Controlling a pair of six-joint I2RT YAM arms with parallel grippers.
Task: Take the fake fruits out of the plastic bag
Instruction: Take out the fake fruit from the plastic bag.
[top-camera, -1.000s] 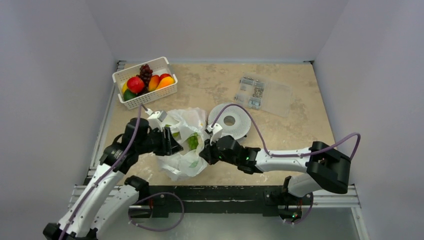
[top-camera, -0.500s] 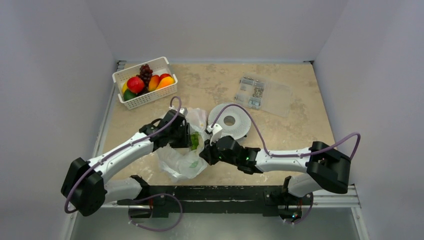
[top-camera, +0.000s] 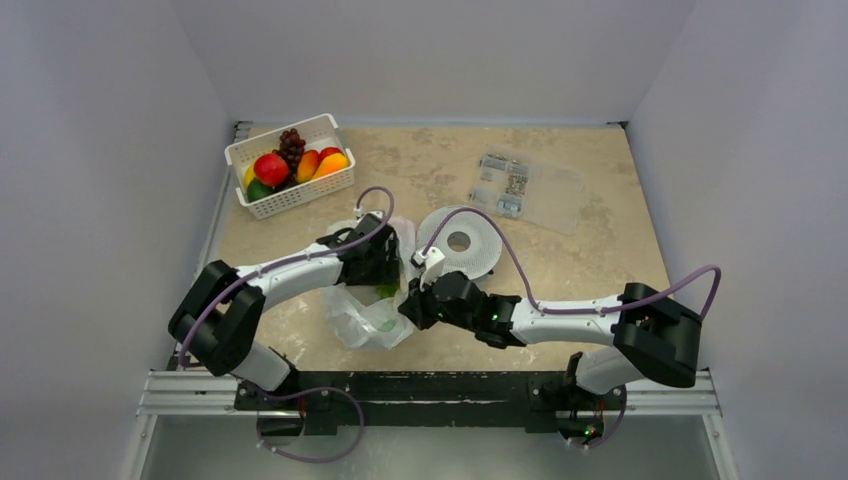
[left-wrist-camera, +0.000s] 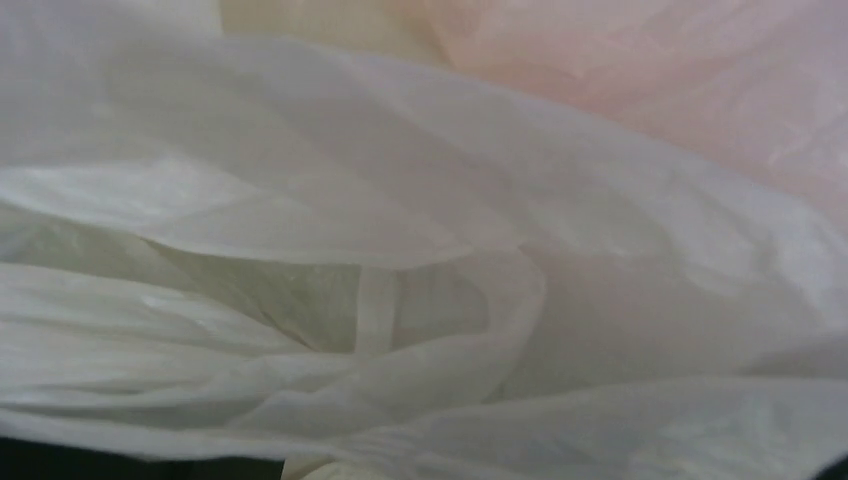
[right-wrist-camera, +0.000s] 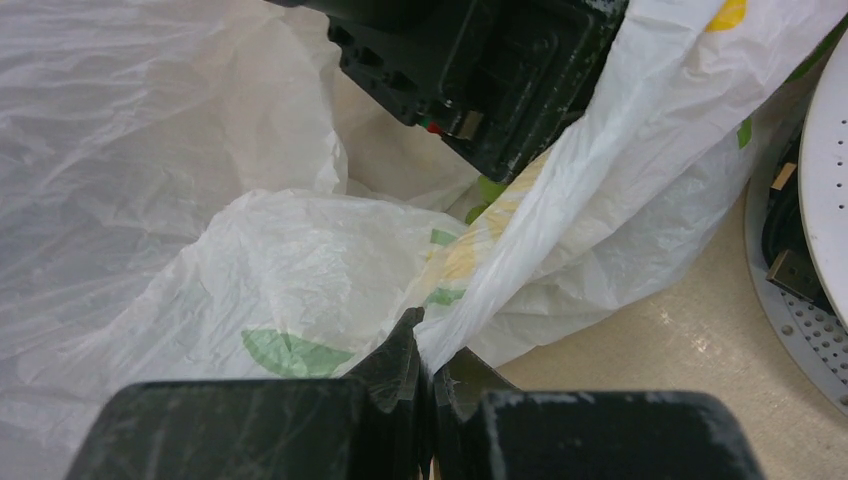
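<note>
The plastic bag (top-camera: 360, 318) lies crumpled at the near middle of the table. My right gripper (top-camera: 410, 305) is shut on the bag's edge and pinches a fold of it in the right wrist view (right-wrist-camera: 428, 345). My left gripper (top-camera: 385, 270) is pushed into the bag's mouth, its fingers hidden by the plastic. The left wrist view shows only folds of the bag (left-wrist-camera: 600, 200). A bit of green fruit (top-camera: 386, 292) shows in the mouth, and also below the left arm's black housing (right-wrist-camera: 470, 70) as a green fruit patch (right-wrist-camera: 488, 188).
A white slotted basket (top-camera: 262, 203) with several fruits stands at the far left. A white perforated disc (top-camera: 480, 255) lies just behind the right gripper. A flat clear packet (top-camera: 545, 200) lies at the far right.
My left arm has swung right and forward, and its gripper has gone into the bag's mouth. The bag has been pushed in and bunched. The right gripper has held still.
</note>
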